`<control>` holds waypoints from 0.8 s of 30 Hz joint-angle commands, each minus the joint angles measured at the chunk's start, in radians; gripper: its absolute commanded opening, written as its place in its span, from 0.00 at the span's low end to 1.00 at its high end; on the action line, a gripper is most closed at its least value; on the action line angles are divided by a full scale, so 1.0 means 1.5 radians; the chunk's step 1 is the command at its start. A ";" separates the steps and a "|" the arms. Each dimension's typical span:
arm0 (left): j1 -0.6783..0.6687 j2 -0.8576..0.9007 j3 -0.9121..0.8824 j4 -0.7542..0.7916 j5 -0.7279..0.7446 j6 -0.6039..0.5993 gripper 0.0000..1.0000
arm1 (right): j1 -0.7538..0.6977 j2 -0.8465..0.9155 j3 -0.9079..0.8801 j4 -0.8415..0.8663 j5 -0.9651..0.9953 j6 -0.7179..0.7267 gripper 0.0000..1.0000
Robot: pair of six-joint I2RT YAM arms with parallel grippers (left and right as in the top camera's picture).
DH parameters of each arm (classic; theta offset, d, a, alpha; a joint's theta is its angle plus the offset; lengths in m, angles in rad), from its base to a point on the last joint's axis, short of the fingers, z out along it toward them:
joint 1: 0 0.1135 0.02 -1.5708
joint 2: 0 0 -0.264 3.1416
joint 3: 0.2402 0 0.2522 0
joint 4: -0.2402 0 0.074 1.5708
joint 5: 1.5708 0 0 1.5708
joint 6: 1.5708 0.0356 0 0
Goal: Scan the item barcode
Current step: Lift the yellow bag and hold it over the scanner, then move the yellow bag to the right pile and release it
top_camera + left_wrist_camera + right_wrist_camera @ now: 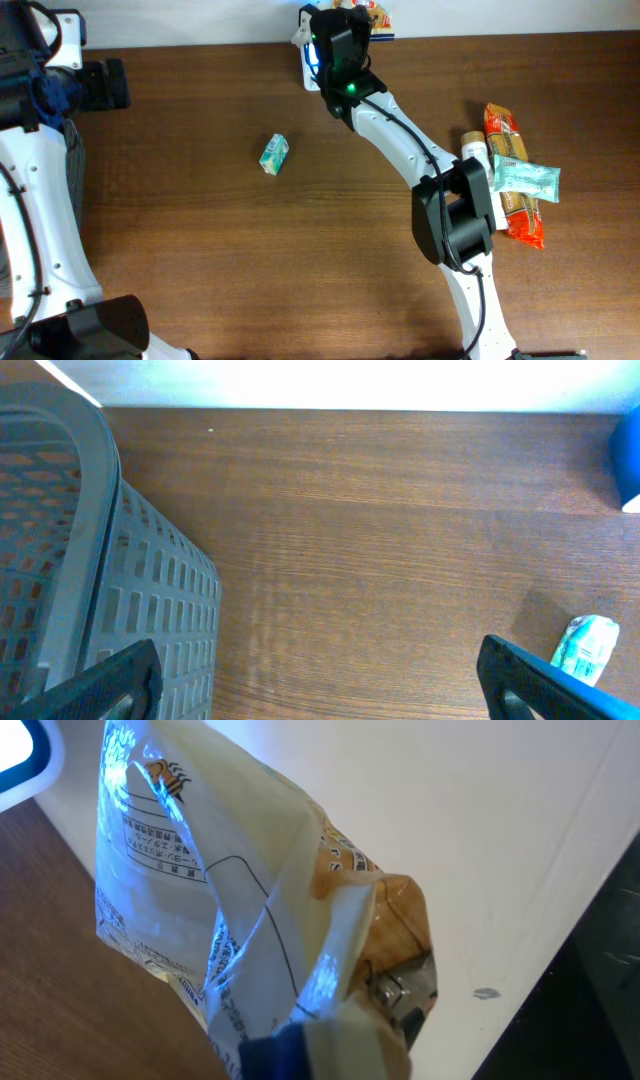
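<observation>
Overhead view is showing the right gripper (352, 22) clenching a snack bag (378, 17) up at the far edge of the tabletop (200, 230). It's holding it right next to a white scanner (306, 45) that's glowing blue. Right wrist cam is pretty much filling up with that bag (250, 900). It's crinkly clear-and-cream plastic with printed text catching the blue light, and a corner of the scanner (18, 755) is peeking in at top left.

Left gripper (320, 682) is hanging wide open with nothing in it, hovering over bare wood beside a gray basket (90, 560). A little green packet (274, 153) is lying on its own mid-tabletop, well apart from both arms. A pile of snacks (515, 175) is sitting beside the right arm's elbow.
</observation>
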 commanded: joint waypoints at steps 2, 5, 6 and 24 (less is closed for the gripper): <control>0.001 0.001 0.001 0.001 0.005 0.010 0.99 | 0.007 -0.003 -0.018 0.005 0.002 0.001 0.04; 0.001 0.001 0.001 0.001 0.005 0.010 0.99 | 0.007 -0.003 -0.018 0.005 0.001 0.006 0.04; 0.001 0.001 0.001 0.001 0.005 0.010 0.99 | 0.007 -0.003 -0.018 0.005 0.001 0.006 0.04; 0.001 0.001 0.001 0.001 0.005 0.010 0.99 | -0.133 -0.479 -0.017 -0.927 -0.588 0.986 0.04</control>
